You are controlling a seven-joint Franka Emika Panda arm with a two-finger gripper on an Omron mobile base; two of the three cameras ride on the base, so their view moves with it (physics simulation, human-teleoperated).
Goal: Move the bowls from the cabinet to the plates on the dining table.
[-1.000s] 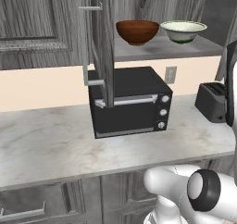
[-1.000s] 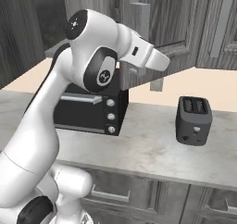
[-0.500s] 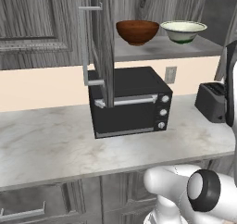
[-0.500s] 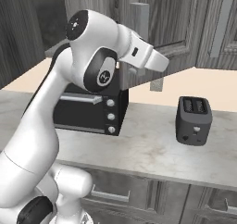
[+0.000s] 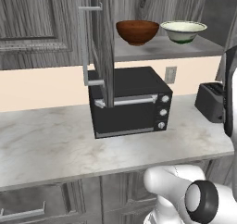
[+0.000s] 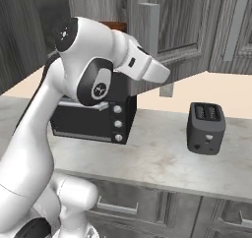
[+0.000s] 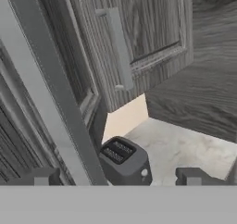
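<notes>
The tool (image 7: 118, 177) is released, its fingers (image 7: 39, 177) spread wide with nothing between them, beside the open cabinet (image 5: 104, 47) door's handle (image 7: 46, 98). On the bench (image 5: 51, 144), the toaster oven (image 5: 129, 102) and toaster (image 6: 205, 129). Beyond, both bowls sit on the cabinet shelf, brown (image 5: 137, 32) left of cream-green (image 5: 183, 32).

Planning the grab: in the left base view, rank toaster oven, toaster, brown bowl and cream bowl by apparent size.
1. toaster oven
2. toaster, partly hidden by the arm
3. brown bowl and cream bowl: look alike, no ranking.

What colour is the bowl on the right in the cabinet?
Pale cream-green bowl with a darker line around the rim, best in the left base view.
</notes>
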